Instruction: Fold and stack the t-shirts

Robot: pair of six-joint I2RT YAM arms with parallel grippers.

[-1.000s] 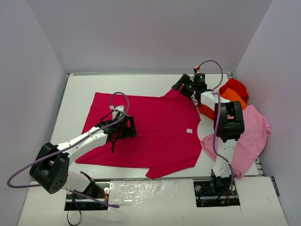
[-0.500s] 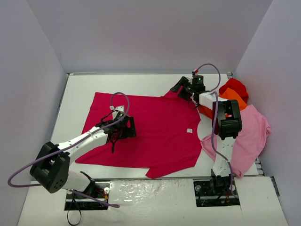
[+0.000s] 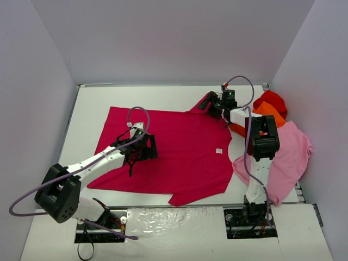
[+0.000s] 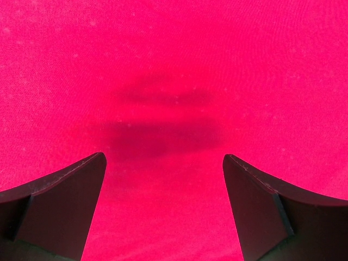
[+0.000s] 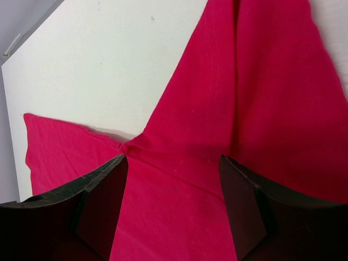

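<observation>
mid-bench [image 3: 136,98] the raspberry shirt [image 3: 174,152] lies flat, nothing folded yet, other shirts [image 3: 291,152] heaped at the right edge. left gripper [image 4: 163,156] wide open, empty; right gripper [image 5: 173,157] half-open astride a sleeve [image 5: 244,81], not clamped.

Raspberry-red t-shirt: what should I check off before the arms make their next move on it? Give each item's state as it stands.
1. Raspberry-red t-shirt spread flat on the table: ok.
2. Left claw open, nothing between its fingers, over the shirt's body: ok.
3. Right claw open and lined up astride the far sleeve where it joins the body: ok.
4. Sleeve gripped for a fold: not ok, the jaws stand apart.
5. Either claw touching the cloth: cannot tell.
6. Pale pink t-shirt apart from the raspberry-red one: cannot tell, their edges come close beside the right arm.
</observation>
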